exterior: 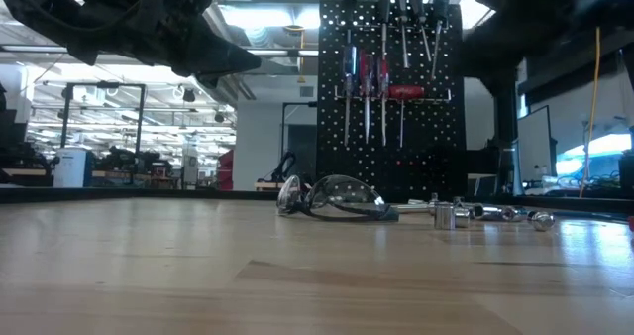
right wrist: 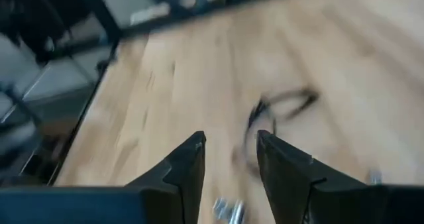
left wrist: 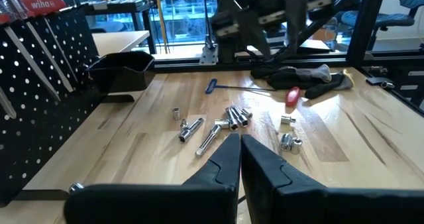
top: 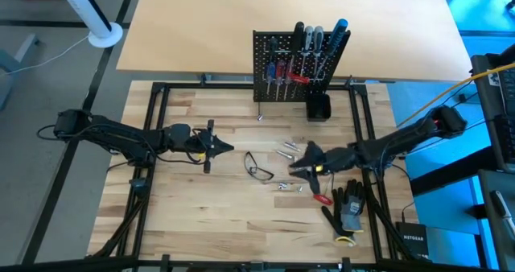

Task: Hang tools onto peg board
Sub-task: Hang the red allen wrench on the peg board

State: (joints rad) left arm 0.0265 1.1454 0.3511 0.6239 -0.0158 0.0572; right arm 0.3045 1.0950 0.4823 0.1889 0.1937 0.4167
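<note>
The black peg board (top: 278, 59) stands upright at the far middle of the table, and several screwdrivers (top: 299, 67) hang on it by their handles. A red-handled tool (top: 322, 198) lies on the table beside the black gloves (top: 348, 209). A thin tool with a blue end (left wrist: 218, 86) lies near the gloves. My left gripper (top: 228, 149) hovers shut, left of centre, pointing toward the table's right. My right gripper (right wrist: 230, 143) hovers open above the wood with nothing between its fingers, right of the safety glasses (top: 257, 167).
Several metal sockets (top: 287, 151) lie scattered between the two grippers, more of them (top: 288, 186) nearer the front. A small black cup (top: 319, 107) stands at the peg board's right foot. Black frame rails (top: 153, 127) border the wooden top.
</note>
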